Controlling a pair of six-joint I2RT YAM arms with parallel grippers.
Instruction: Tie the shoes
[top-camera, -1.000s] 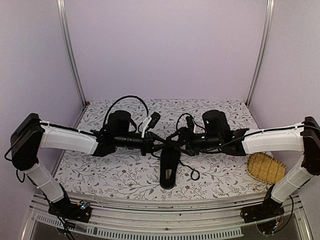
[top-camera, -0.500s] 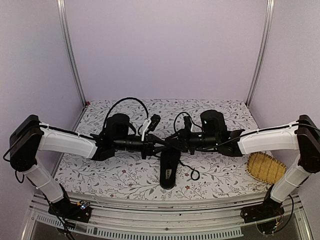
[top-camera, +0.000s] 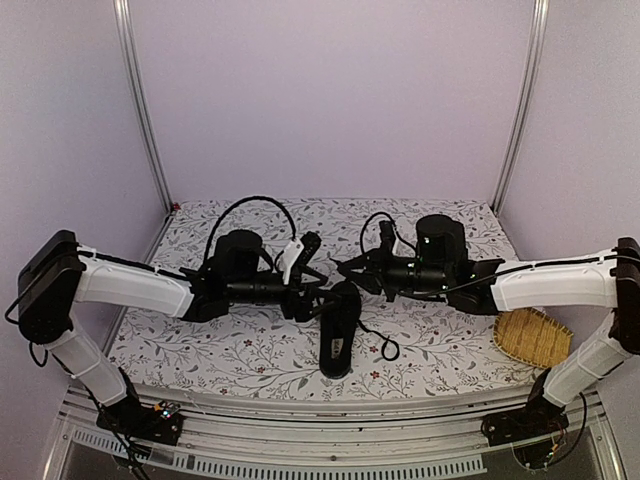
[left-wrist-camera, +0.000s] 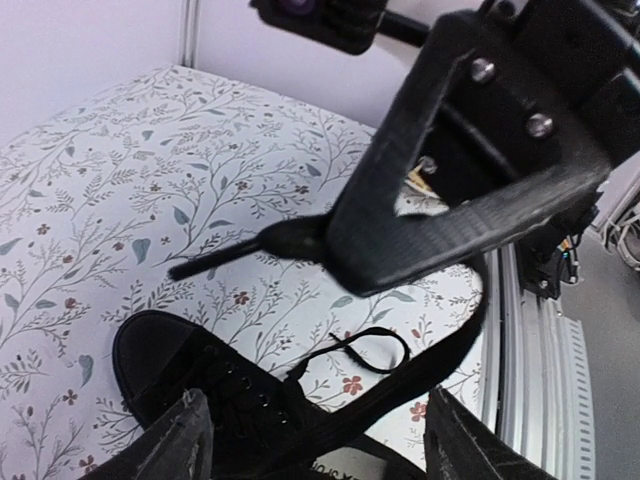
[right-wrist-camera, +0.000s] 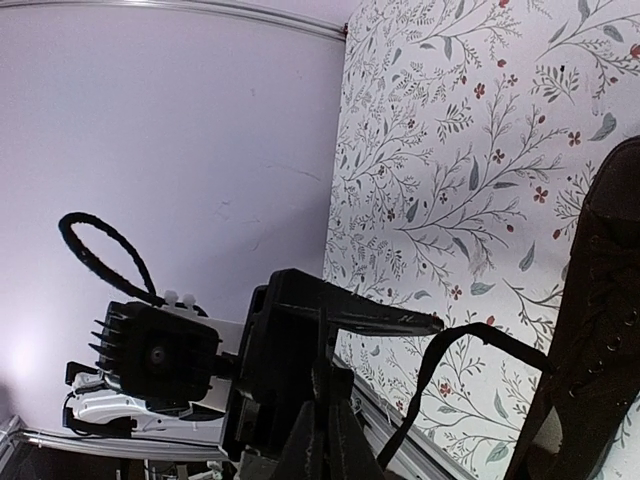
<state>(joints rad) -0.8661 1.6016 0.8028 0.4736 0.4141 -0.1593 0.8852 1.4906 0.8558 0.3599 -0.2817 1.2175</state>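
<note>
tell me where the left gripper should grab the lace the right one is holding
Probably the free span of the lace between the shut right gripper and the shoe. It hangs clear of the table, so the open left gripper can come in from its own side, level, jaws straddling it crosswise.

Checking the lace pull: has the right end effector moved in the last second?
Yes. Shut on the lace, the right end effector has drawn back off the shoe's toe toward the table's far edge, top view.
</note>
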